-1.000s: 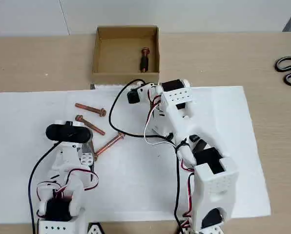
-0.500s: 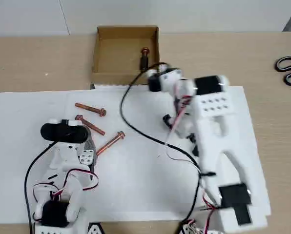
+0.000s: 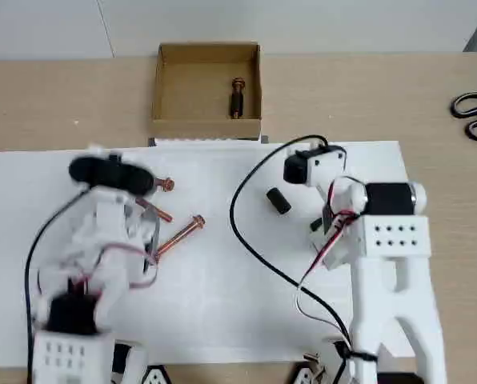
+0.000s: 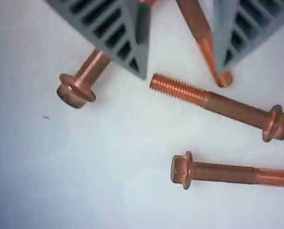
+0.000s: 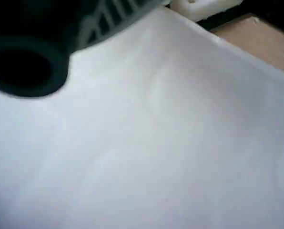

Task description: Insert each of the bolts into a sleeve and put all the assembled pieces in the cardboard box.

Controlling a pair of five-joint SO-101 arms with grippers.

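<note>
Several copper bolts point(image 4: 218, 102) lie loose on the white paper point(image 3: 222, 288), left of the middle. My left gripper point(image 4: 180, 71) hangs open just above them, one bolt shaft point(image 4: 201, 38) running between its grey fingers point(image 4: 118, 33). In the high view this gripper point(image 3: 146, 220) covers part of the bolts point(image 3: 179, 234). A black sleeve point(image 3: 278, 200) lies alone on the paper, close beside my right gripper point(image 3: 312, 170). In the right wrist view the sleeve point(image 5: 27, 67) is very near, its hole facing the camera. The cardboard box point(image 3: 166, 88) holds one assembled piece point(image 3: 237, 98).
Scissors point(image 3: 474, 114) lie on the wooden table at the far right. The paper's front half between the two arms is bare. A black cable point(image 3: 246, 232) from the right arm loops over the paper's middle.
My right arm has swung back from the box to the right side of the paper, uncovering the black sleeve. My left arm has moved forward over the bolts.
</note>
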